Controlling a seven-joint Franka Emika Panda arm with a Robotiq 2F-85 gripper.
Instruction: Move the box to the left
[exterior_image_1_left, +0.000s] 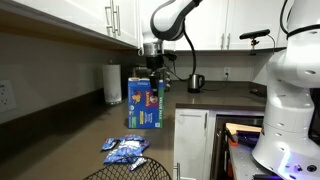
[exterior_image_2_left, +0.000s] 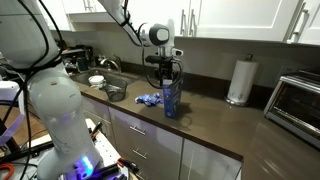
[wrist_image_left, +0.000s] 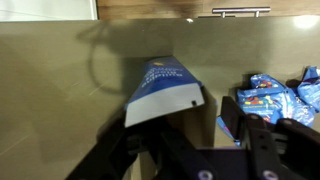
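The tall blue box (exterior_image_1_left: 145, 103) with red-yellow print stands upright on the dark counter; it also shows in an exterior view (exterior_image_2_left: 171, 97). In the wrist view its white top flap and blue side (wrist_image_left: 160, 85) lie between my fingers, close to the left finger, with a gap to the right finger. My gripper (exterior_image_1_left: 152, 68) hangs straight down over the box top in both exterior views (exterior_image_2_left: 166, 70). Its jaws (wrist_image_left: 185, 115) are open and straddle the top of the box. I cannot tell whether the left finger touches the box.
Small blue-and-white packets (exterior_image_1_left: 125, 152) lie on the counter next to the box (exterior_image_2_left: 149, 99) (wrist_image_left: 268, 95). A paper-towel roll (exterior_image_1_left: 112, 84) (exterior_image_2_left: 238, 82) stands by the wall. A kettle (exterior_image_1_left: 196, 83), a toaster oven (exterior_image_2_left: 297, 100) and a sink (exterior_image_2_left: 115, 92) are nearby. Cabinets hang overhead.
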